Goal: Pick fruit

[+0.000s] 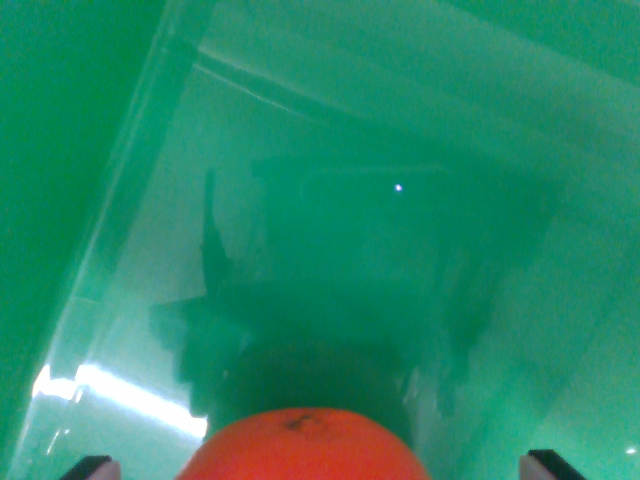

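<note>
We saw one orange fruit, likely an orange, at the bottom edge of the wrist view, cut off by the frame. It had a small dark mark on top. The hand showed only as two dark fingertips, one well off the orange toward the wrist view's left and the other well off toward the wrist view's right. Both tips stood apart from the fruit, not touching it, so the hand was released, spread wide with the orange between the tips.

Above the orange lay a glossy green surface, and we could not tell if it was a counter or a bin floor. A dark blurry reflection sat just above the orange. A bright streak of glare ran to the orange's left. A pale ridge line crossed far above the orange.
</note>
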Robot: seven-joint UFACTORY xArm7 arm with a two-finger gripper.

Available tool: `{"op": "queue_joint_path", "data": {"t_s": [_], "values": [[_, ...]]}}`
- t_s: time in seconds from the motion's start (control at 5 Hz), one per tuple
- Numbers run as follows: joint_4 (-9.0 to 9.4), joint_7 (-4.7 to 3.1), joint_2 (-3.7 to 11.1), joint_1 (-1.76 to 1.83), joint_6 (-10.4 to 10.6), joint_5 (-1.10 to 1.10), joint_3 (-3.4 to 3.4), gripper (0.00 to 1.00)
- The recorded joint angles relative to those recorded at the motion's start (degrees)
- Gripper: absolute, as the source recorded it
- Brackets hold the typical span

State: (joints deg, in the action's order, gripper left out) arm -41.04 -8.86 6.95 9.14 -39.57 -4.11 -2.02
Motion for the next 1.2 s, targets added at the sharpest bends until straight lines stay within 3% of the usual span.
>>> {"op": "queue_joint_path", "data": {"t_s": [1.2], "values": [[0.97, -0.12, 0.17, 0.19, 1.0, -0.05, -0.14, 0.00]]}}
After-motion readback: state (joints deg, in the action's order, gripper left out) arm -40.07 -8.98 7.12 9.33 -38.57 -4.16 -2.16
